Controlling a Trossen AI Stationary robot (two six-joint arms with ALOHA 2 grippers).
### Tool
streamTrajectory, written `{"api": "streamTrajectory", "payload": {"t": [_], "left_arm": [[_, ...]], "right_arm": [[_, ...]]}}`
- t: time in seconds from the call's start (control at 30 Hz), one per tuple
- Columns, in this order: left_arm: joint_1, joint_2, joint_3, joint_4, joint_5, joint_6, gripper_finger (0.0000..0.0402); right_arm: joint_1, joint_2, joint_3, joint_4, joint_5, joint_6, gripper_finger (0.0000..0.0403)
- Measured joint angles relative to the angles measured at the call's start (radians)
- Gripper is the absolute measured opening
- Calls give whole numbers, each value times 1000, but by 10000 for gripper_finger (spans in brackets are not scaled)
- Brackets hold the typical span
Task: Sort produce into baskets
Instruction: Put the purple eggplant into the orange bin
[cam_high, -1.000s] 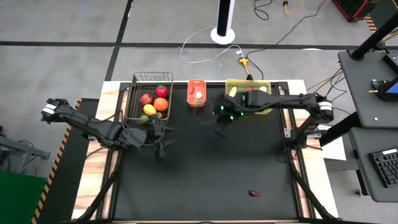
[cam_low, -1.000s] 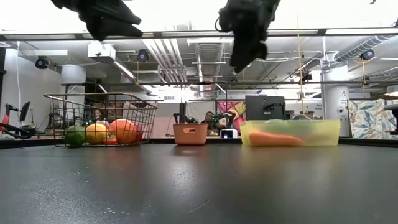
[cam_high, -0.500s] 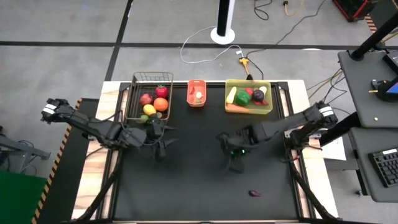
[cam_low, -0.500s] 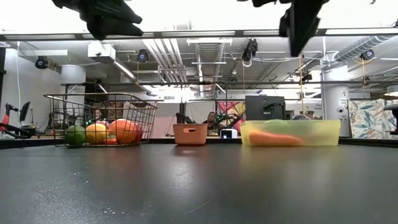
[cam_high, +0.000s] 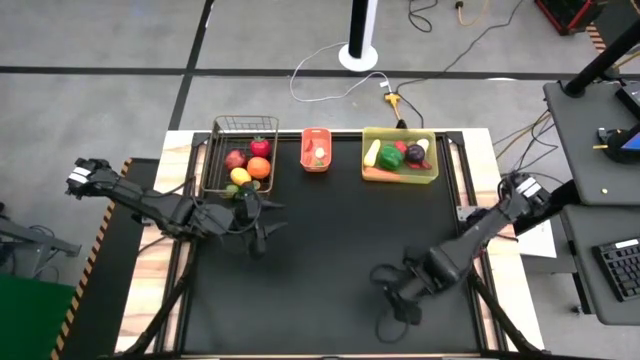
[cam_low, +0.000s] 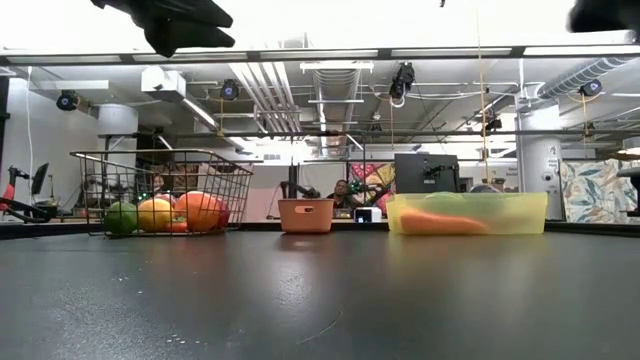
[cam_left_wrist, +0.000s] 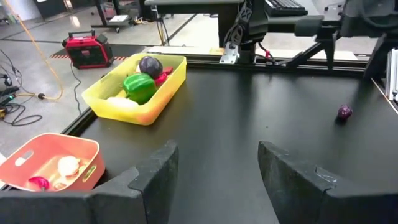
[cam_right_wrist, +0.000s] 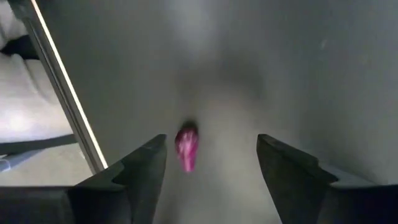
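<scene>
Worktop (cam_high: 320, 230): black, matte, rectangular, with three containers ranged along its far edge.

Dark wire-mesh basket (cam_high: 243, 128): far left. Holds a red apple (cam_high: 235, 159), a red strawberry-like fruit (cam_high: 260, 147), an orange (cam_high: 259, 167) and a yellow lemon (cam_high: 240, 176); a green fruit (cam_low: 121, 217) shows at its near end in the low view.

Small orange plastic basket (cam_high: 316, 149): far middle, between the other two. Holds a few small pale and red items, too small to identify.

Translucent yellow-green plastic bin (cam_high: 400, 154): far right. Holds a green pepper (cam_high: 391, 157), a dark purple eggplant (cam_high: 415, 153), a pale cob of corn (cam_high: 373, 152) and an orange carrot (cam_high: 379, 174) along its near wall.

Small magenta-purple piece of produce (cam_right_wrist: 186, 146): lying loose on the worktop near the front right, well apart from all three containers; also seen as a small purple ball (cam_left_wrist: 344, 112) from the left wrist.

Left gripper (cam_high: 258, 222): raised above the worktop just in front of the wire basket, fingers apart, nothing between them.

Right gripper (cam_high: 395, 300): low over the front right of the worktop, fingers spread apart, the magenta piece lying on the worktop ahead of them, not touched.
</scene>
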Motion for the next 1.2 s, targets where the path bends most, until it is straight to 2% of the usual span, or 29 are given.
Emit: {"api": "streamTrajectory", "payload": {"t": [0.2,0.37,0.53,0.77,1.2], "left_arm": [[0,0,0,2,0,2,203],[0,0,0,19,0,22,203],[0,0,0,24,0,23,203],[0,0,0,24,0,26,203],[0,0,0,25,0,19,203]], "right_arm": [[118,1,-87,94,11,198,238],[174,1,-149,184,68,276,244],[201,3,-229,264,76,340,239],[220,6,-357,425,65,388,241],[219,6,-468,531,67,339,230]]}}
